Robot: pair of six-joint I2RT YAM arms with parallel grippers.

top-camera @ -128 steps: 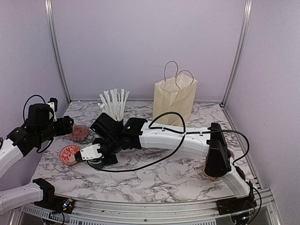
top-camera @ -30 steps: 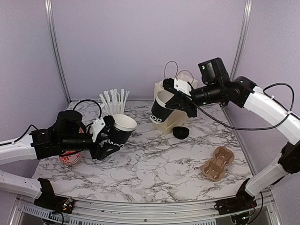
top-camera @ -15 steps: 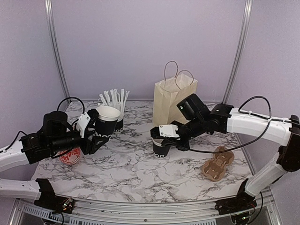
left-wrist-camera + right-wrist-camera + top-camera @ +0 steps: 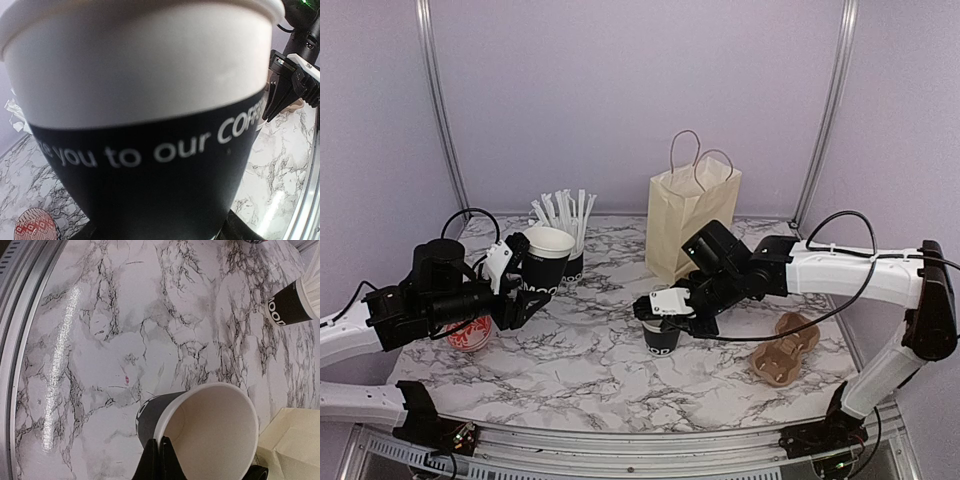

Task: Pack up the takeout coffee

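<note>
Two black paper takeout coffee cups with white lettering and a white band show, both without a lid. My left gripper is shut on one cup, held tilted above the left of the table. That cup fills the left wrist view and hides most of the left gripper. My right gripper pinches the rim of the other cup, low over the middle of the table. In the right wrist view the shut fingertips clamp the rim of this empty cup.
A cream paper bag with handles stands at the back, just behind the right arm. A cup of white straws stands behind the left cup. A red patterned cup sits at far left, and a brown cup carrier at right.
The right gripper has brought its cup down from beside the bag to low over the table's middle, shifting slightly nearer in the last half second. The left cup moved back left, then held still.
</note>
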